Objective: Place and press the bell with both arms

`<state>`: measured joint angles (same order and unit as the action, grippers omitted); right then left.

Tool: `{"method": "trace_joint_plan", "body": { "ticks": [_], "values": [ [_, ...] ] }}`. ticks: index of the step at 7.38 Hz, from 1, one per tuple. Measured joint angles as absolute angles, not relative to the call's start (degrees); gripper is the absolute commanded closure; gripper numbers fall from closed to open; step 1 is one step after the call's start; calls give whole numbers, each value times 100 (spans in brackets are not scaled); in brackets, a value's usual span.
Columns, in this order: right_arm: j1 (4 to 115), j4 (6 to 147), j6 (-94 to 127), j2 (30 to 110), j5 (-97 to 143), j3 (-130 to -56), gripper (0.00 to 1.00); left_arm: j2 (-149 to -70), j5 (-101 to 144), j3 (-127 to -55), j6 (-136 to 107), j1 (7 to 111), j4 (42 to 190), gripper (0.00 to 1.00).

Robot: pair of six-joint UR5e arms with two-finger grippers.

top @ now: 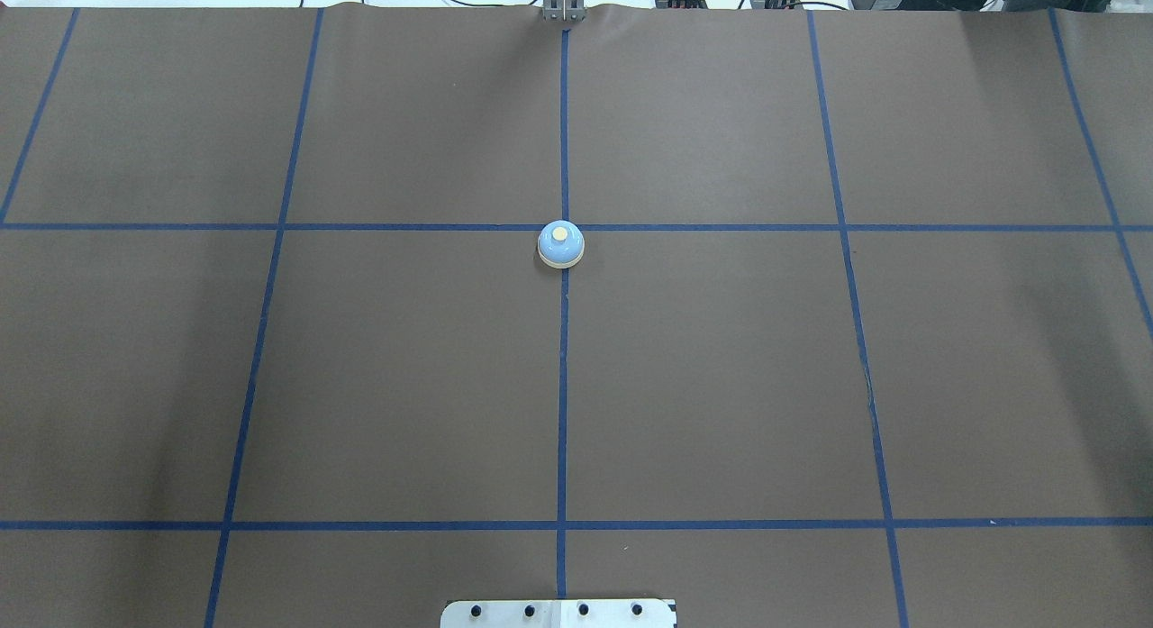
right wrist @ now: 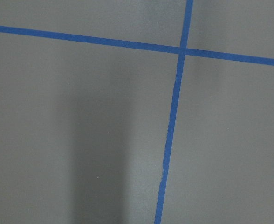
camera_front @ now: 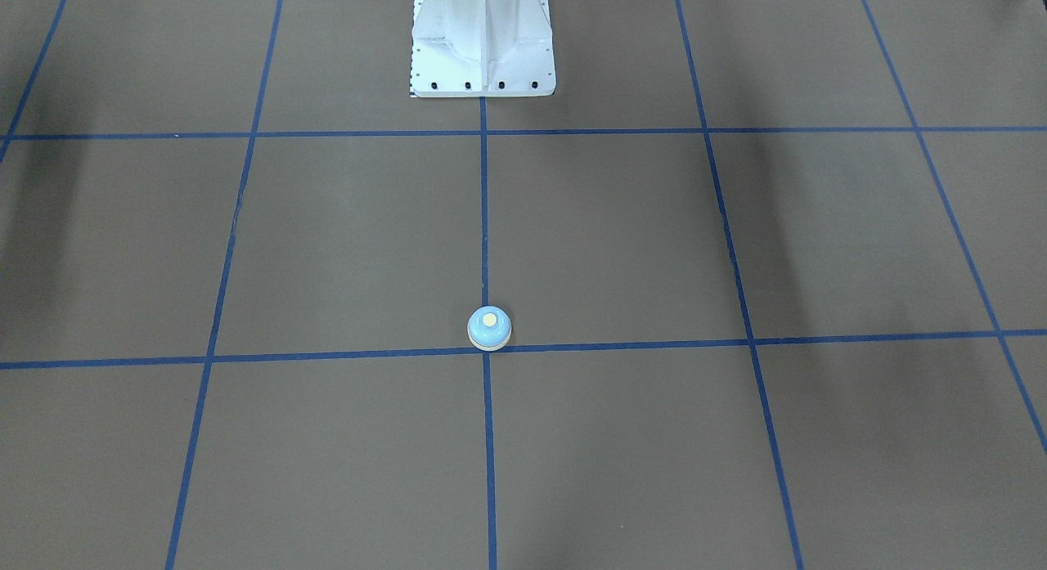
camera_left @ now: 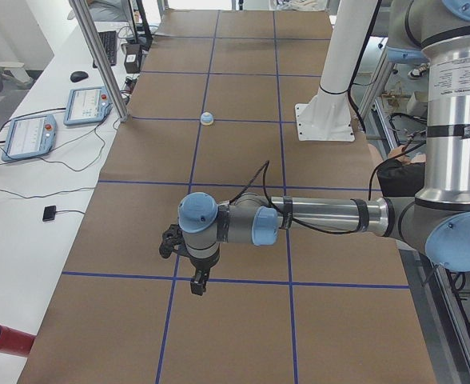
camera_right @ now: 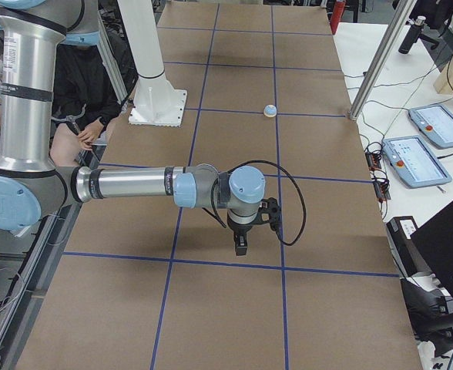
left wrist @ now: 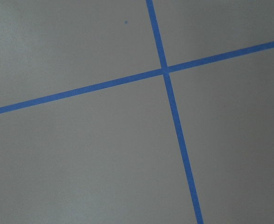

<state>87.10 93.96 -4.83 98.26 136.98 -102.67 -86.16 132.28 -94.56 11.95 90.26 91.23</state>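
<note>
The small light-blue bell [camera_front: 489, 328] with a cream button stands upright on the brown mat, on the centre tape line where two blue lines cross [top: 560, 244]. It is small and far in both side views [camera_left: 208, 118] [camera_right: 270, 110]. No arm shows in the front or overhead views. My left gripper [camera_left: 197, 282] hangs over the mat far from the bell, fingers pointing down. My right gripper [camera_right: 240, 245] does likewise at the other end. I cannot tell whether either is open or shut. Both wrist views show only mat and blue tape.
The white bolted pedestal [camera_front: 483, 47] stands at the robot's edge of the table [top: 558, 613]. A metal post [camera_left: 99, 60] rises at the far edge. Teach pendants [camera_left: 31, 136] [camera_right: 415, 158] lie beside the mat. A red cylinder [camera_left: 3, 340] lies off one corner.
</note>
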Motion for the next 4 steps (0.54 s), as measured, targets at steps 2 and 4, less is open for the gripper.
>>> {"method": "trace_joint_plan", "body": {
  "ticks": [2,4],
  "values": [
    [8711,9394,-481,9825,13705,-10270,0,-8620,13228,-9429,1195,9026,9123,0],
    [8712,9388,-476,9819,13698,-10273,0,-8626,13228,-9420,1197,9026,9123,0]
  ]
}}
